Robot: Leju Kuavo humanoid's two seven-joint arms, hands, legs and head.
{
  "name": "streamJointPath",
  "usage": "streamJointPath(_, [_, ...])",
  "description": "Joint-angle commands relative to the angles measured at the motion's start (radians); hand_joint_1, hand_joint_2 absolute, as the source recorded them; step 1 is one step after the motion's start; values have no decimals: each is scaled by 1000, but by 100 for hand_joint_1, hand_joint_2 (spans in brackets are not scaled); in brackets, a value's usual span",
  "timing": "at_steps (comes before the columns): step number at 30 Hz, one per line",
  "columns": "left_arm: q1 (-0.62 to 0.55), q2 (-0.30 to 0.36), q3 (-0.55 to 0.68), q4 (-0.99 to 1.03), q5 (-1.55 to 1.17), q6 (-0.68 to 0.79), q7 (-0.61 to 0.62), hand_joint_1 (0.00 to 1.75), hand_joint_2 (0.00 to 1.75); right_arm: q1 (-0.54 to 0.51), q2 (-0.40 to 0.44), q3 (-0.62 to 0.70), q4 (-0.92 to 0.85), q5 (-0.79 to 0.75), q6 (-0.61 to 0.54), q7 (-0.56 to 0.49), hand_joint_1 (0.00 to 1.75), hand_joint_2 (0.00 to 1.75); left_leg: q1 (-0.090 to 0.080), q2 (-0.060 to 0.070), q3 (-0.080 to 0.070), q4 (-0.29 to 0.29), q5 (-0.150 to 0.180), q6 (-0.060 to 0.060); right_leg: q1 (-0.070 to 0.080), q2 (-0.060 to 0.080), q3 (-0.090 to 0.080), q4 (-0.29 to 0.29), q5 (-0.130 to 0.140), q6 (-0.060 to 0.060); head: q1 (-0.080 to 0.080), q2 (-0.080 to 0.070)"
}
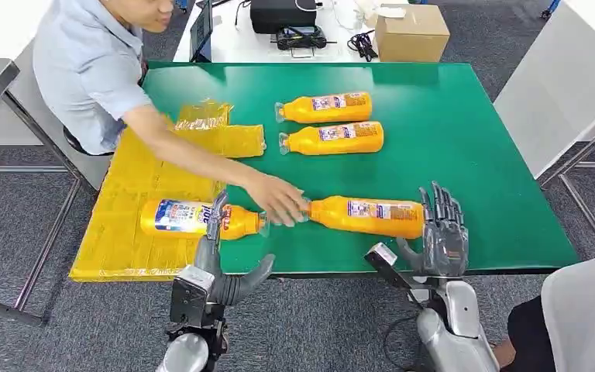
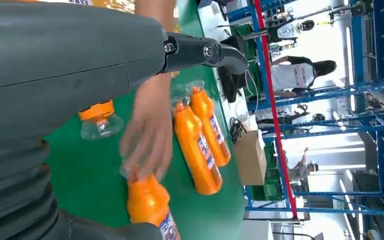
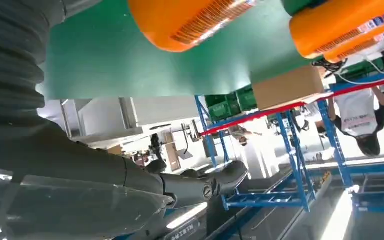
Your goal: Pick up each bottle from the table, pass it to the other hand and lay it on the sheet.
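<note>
Both robot hands are raised at the near edge of the green table [image 1: 465, 139]. The left hand [image 1: 221, 267] is reaching up over the edge with its fingers spread apart and its thumb stretched out to the side; the fingers are held well above the bottle on the sheet [image 1: 197, 218], and it is gripping nothing as far as the head view lets me judge. The right hand [image 1: 439, 232] is standing upright with fingers extended and apart, holding nothing, just beside the base of the near bottle [image 1: 368, 216], which is lying on its side on the bare green surface.

A person's hand [image 1: 279, 199] is reaching in from the far left and covering the cap end of that near bottle, between it and the bottle on the sheet. The yellow sheet [image 1: 135, 186] is lying over the table's left part and hanging past its edge. Two more bottles are lying side by side farther back on the green: the far bottle [image 1: 325, 108] and the middle bottle [image 1: 333, 139], both with caps pointing left. A crumpled yellow wrapper [image 1: 225, 133] is lying just left of them on the sheet's far corner.

Beyond the table a cardboard box [image 1: 410, 32] is sitting on a white desk.
</note>
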Motion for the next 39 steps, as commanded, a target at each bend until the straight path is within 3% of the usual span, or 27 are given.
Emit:
streamJointPath(1, [-83, 2, -41, 125, 38, -48, 164, 0, 175, -106, 4, 13, 220, -57, 11, 12, 0, 175, 0, 1, 4, -1, 0, -1, 0, 1, 4, -1, 0, -1, 0, 0])
streamJointPath(9, [-131, -28, -60, 195, 35, -26, 158, 0, 175, -187, 64, 54, 354, -128, 28, -43, 0, 175, 0, 4, 5, -2, -1, -1, 0, 4, 4, -1, 0, -2, 0, 0])
streamJointPath(17, [-153, -31, -74, 193, 26, 9, 164, 0, 175, -251, 72, 92, 445, -147, 46, -55, 0, 175, 0, 1, 3, -1, 0, -1, 1, 1, 2, -1, 0, -1, 0, 0])
streamJointPath(39, [-172, -33, -97, 199, 25, 16, 176, 0, 175, -314, 92, 138, 531, -147, 77, -50, 0, 175, 0, 0, 2, 0, 0, -1, 0, 0, 2, 0, 0, -1, 0, 0])
